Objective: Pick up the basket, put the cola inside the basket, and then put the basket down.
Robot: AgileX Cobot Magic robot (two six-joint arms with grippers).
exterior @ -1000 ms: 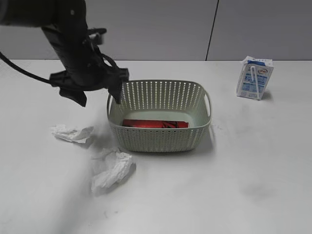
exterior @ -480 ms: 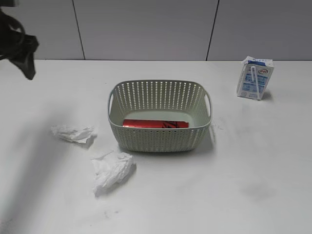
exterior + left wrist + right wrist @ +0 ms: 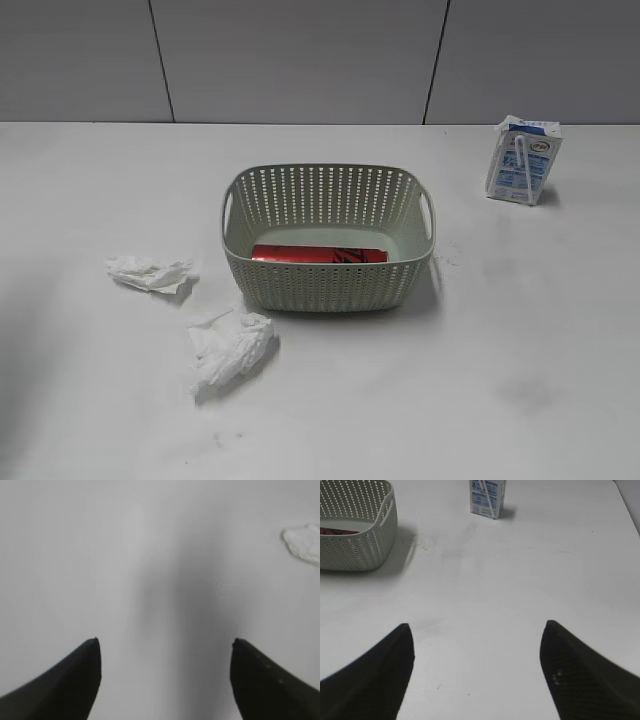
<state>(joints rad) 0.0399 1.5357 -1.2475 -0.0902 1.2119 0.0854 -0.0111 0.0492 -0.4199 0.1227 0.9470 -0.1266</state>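
- The basket [image 3: 328, 238] stands on the table [image 3: 480, 400] at frame center, with the cola [image 3: 318, 254] lying sideways inside.
- My right pincer [image 3: 476, 672], spread and empty, has the basket at its upper left.
- My left pincer [image 3: 165, 680] is spread over bare table; I judge the task finished.

Basket [image 3: 328, 270] sat mid-table, cola [image 3: 318, 254] lying flat inside; two crumpled tissues [image 3: 230, 347] lay near-left, carton [image 3: 522, 160] stood far right.
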